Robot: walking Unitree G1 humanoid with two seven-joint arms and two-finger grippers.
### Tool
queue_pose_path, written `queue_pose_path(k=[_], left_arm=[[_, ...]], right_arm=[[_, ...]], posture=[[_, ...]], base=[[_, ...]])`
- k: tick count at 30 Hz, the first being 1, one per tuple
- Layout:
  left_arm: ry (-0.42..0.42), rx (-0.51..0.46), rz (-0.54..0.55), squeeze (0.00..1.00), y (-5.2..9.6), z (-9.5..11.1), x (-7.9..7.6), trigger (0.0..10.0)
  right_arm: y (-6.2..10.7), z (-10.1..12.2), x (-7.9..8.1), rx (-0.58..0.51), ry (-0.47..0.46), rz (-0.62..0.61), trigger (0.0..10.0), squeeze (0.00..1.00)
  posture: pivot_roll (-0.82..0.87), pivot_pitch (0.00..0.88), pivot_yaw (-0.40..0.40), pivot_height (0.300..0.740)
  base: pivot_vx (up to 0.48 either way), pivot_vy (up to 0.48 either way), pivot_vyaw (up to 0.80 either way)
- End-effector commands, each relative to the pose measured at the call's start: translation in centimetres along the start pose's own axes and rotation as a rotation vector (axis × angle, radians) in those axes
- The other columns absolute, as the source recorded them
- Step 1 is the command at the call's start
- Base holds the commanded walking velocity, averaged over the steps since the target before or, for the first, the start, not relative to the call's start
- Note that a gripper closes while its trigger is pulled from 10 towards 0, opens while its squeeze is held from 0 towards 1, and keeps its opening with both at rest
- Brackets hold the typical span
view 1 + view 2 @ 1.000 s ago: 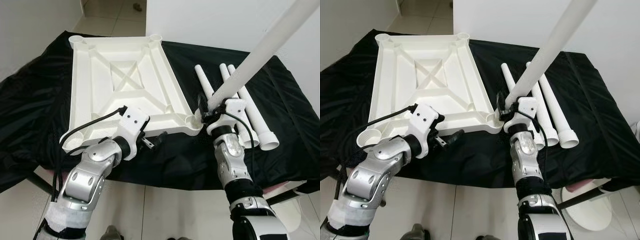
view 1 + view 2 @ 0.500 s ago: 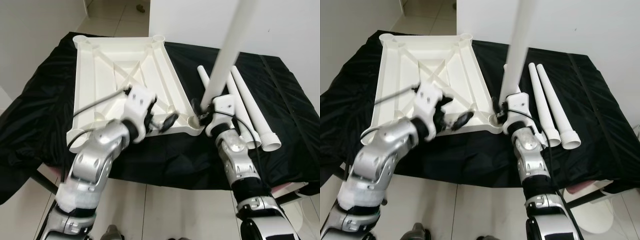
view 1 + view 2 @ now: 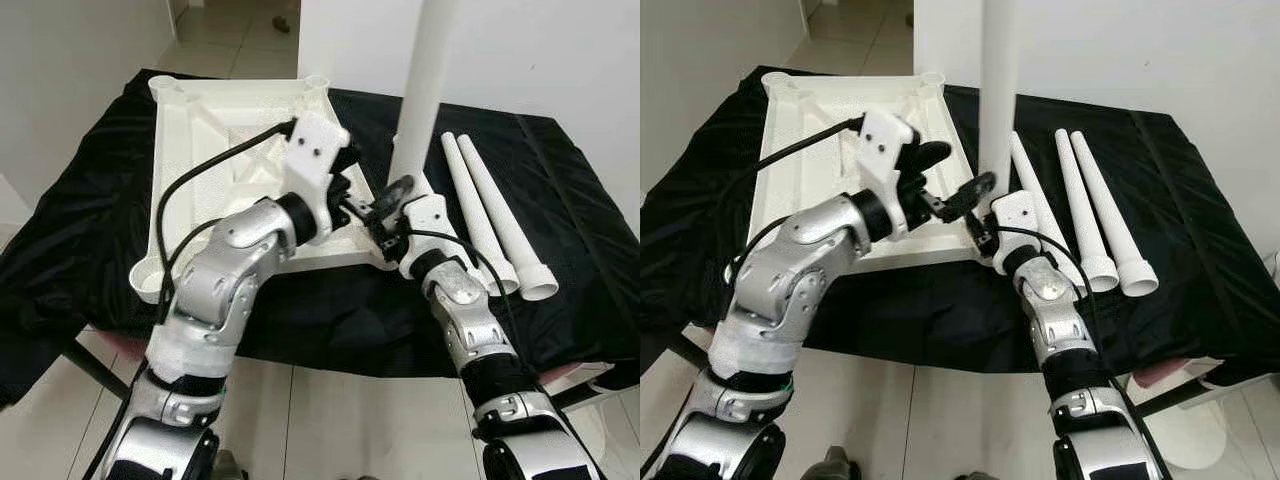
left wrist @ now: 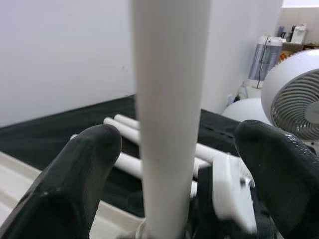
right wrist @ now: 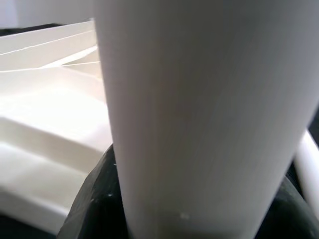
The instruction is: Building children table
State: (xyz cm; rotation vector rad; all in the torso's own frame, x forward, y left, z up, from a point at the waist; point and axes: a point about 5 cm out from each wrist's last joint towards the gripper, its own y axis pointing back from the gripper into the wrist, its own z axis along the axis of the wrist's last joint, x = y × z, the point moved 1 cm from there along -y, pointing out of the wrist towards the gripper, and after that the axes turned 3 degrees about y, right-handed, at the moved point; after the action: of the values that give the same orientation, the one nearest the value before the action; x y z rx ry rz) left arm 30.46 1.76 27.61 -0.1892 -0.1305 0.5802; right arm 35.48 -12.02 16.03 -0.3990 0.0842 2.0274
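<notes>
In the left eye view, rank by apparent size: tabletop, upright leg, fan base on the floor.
1. Upside-down white tabletop, largest.
2. Upright white leg held by the right gripper; it runs off the frame's top, so it is partly cut.
3. Fan base, a sliver at the edge; smallest as seen.

You are looking at a plain white tabletop (image 3: 190, 150), white legs (image 3: 500, 215) lying on a black cloth (image 3: 90, 200), silver arms (image 3: 230, 270) and black fingers (image 4: 84, 169).
</notes>
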Motion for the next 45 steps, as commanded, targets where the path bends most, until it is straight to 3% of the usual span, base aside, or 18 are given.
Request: queue_pose_path(k=[1, 14, 15, 18, 19, 24, 26, 28, 33, 34, 35, 36, 37, 41, 42, 45], left_arm=[[-0.003, -0.010, -0.099, 0.00, -0.6, 0.2, -0.9, 10.0], [-0.020, -0.030, -0.106, 0.00, -2.0, 0.8, -0.9, 10.0], [-0.015, -0.031, -0.104, 0.00, -2.2, 0.8, -1.0, 6.6], [-0.012, -0.031, -0.102, 0.00, -2.3, 0.8, -1.0, 6.6], [0.001, -0.034, -0.100, 0.00, -2.4, 0.8, -0.9, 0.0], [0.039, -0.043, -0.093, 0.00, -2.6, 0.9, -0.8, 0.0], [0.136, -0.063, -0.082, 0.00, -2.7, 1.2, -0.6, 0.0], [0.184, -0.083, -0.081, 0.00, -2.7, 1.5, -0.5, 0.0], [0.222, -0.103, -0.079, 0.00, -2.7, 1.9, -0.4, 0.0], [0.219, -0.099, -0.079, 0.00, -2.8, 2.0, -0.4, 2.7], [0.219, -0.099, -0.079, 0.00, -2.8, 2.0, -0.4, 2.7], [0.218, -0.095, -0.079, 0.00, -2.8, 2.1, -0.4, 8.9], [0.217, -0.091, -0.075, 0.00, -2.9, 2.2, -0.4, 10.0], [0.211, -0.090, -0.049, 0.00, -3.1, 2.3, -0.2, 10.0], [0.212, -0.089, -0.025, 0.00, -3.2, 2.5, 0.0, 10.0], [0.233, -0.097, 0.046, 0.00, -3.5, 3.1, 0.7, 10.0]], right_arm=[[0.4, -1.2, 0.7, 0.064, 0.015, 0.047, 10.0, 0.00], [0.6, -1.4, 1.7, 0.072, 0.029, 0.098, 10.0, 0.00], [0.6, -1.4, 1.7, 0.071, 0.032, 0.100, 10.0, 0.00], [0.6, -1.4, 1.8, 0.071, 0.032, 0.101, 10.0, 0.00], [0.6, -1.3, 1.8, 0.068, 0.032, 0.094, 10.0, 0.00], [0.5, -1.1, 1.5, 0.054, 0.032, 0.064, 10.0, 0.00], [0.5, -0.9, 1.2, 0.046, 0.036, 0.039, 10.0, 0.00], [0.4, -0.8, 1.0, 0.039, 0.028, 0.023, 10.0, 0.00], [0.5, -0.7, 0.8, 0.039, 0.013, 0.002, 10.0, 0.00], [0.5, -0.7, 0.7, 0.039, 0.004, -0.003, 10.0, 0.00], [0.5, -0.7, 0.7, 0.039, 0.004, -0.003, 10.0, 0.00], [0.6, -0.7, 0.7, 0.040, -0.005, -0.003, 10.0, 0.00], [0.6, -0.7, 0.7, 0.041, -0.009, -0.003, 10.0, 0.00], [0.7, -0.6, 0.6, 0.040, -0.007, -0.005, 10.0, 0.00], [0.8, -0.6, 0.6, 0.040, -0.015, -0.001, 10.0, 1.00], [0.7, -0.2, -0.2, 0.027, 0.012, -0.024, 10.0, 1.00]], posture=[[0.16, 0.000, -0.040, 0.740], [0.15, 0.000, -0.025, 0.740], [0.15, 0.000, -0.023, 0.740], [0.15, 0.000, -0.023, 0.740], [0.15, 0.000, -0.020, 0.740], [0.15, 0.000, -0.016, 0.740], [0.15, 0.000, -0.015, 0.740], [0.15, 0.000, -0.010, 0.740], [0.15, 0.000, -0.011, 0.740], [0.14, 0.000, -0.010, 0.740], [0.14, 0.000, -0.010, 0.740], [0.14, 0.000, -0.007, 0.740], [0.14, 0.000, -0.004, 0.740], [0.14, 0.000, 0.012, 0.740], [0.14, 0.001, 0.024, 0.740], [0.13, 0.012, 0.060, 0.740]], base=[[0.000, 0.000, 0.00], [0.000, 0.000, 0.00], [0.000, 0.000, 0.00], [0.000, 0.000, 0.00], [0.000, 0.000, 0.00], [0.000, 0.000, 0.00], [0.000, 0.000, 0.00], [0.000, 0.000, 0.00], [0.000, 0.000, 0.00], [0.000, 0.000, 0.00], [0.000, 0.000, 0.00], [0.000, 0.000, 0.00], [0.000, 0.000, 0.00], [0.000, 0.000, 0.00], [0.000, 0.000, 0.00], [0.000, 0.000, 0.00]])
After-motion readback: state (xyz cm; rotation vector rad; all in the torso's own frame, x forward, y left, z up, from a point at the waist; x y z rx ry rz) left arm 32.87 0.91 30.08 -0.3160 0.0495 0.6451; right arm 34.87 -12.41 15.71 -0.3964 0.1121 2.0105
